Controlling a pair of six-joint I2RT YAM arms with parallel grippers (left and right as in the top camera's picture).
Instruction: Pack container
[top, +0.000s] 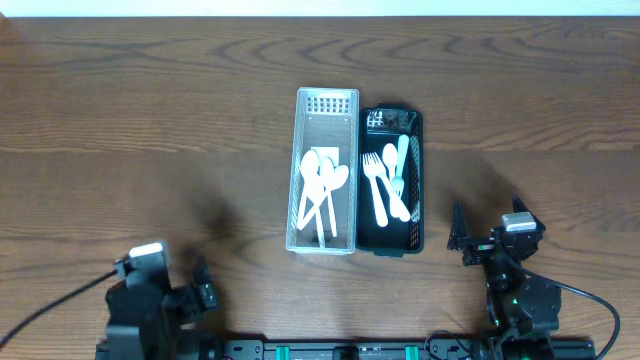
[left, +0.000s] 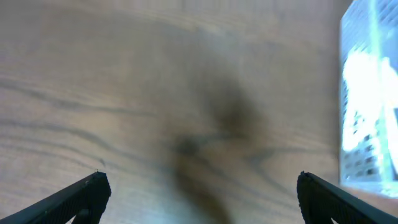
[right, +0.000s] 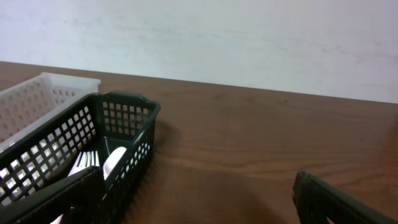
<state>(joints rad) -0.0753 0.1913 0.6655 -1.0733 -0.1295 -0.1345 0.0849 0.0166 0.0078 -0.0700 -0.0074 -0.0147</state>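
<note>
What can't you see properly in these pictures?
Left wrist view: the white basket is blurry and cut off by the right edge, so its contents are unreadable.
Right wrist view: the black basket wall hides most of its cutlery.
Overhead view: the spoons overlap, so the count is unsure; the small item at the black basket's far end is too small to name.

1. No text, brand, number or sign can be read in any view.
2. A pale patch (top: 327, 152) is seen in the white basket (top: 327, 103), under the spoons (top: 322, 180); no writing can be made out.
3. A speckled patch (top: 380, 121) in the black basket (top: 419, 180) is too small to be read.
</note>
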